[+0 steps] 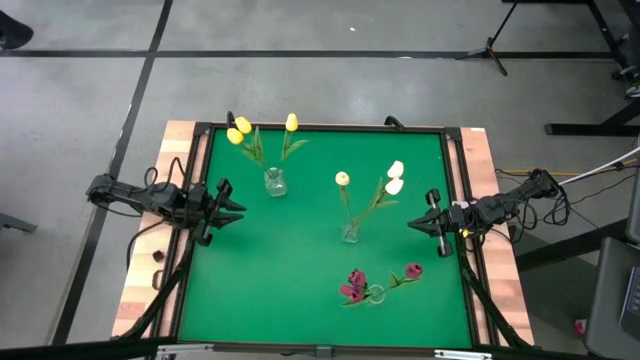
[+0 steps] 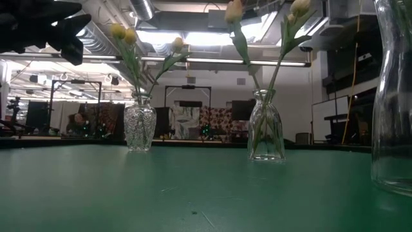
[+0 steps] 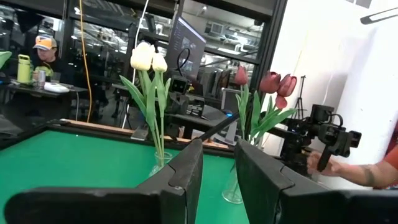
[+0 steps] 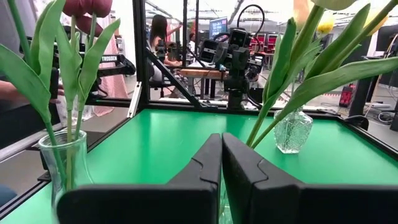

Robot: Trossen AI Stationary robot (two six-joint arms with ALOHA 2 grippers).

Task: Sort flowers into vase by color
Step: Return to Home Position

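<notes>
Three glass vases stand on the green mat. The far vase [image 1: 275, 183] [image 2: 140, 125] holds three yellow tulips [image 1: 240, 130]. The middle vase [image 1: 350, 232] [image 2: 266, 133] holds one yellow tulip [image 1: 343, 179] and two cream-white tulips [image 1: 395, 178] [image 3: 148, 57]. The near vase [image 1: 375, 295] [image 4: 65, 162] holds dark red tulips [image 1: 353, 285] [image 3: 270, 82], one of which leans out to the right [image 1: 413, 270]. My left gripper [image 1: 240, 208] [image 3: 219, 168] hovers open at the mat's left side. My right gripper [image 1: 412, 225] [image 4: 221, 165] is shut, just right of the middle vase.
A raised dark frame [image 1: 320, 128] rims the mat, with wooden table edges [image 1: 490, 160] outside it. Open mat lies between the two grippers and along the near left. Beyond the table a person's hand [image 3: 348, 171] is by a camera rig, and a seated person [image 3: 43, 53] is farther off.
</notes>
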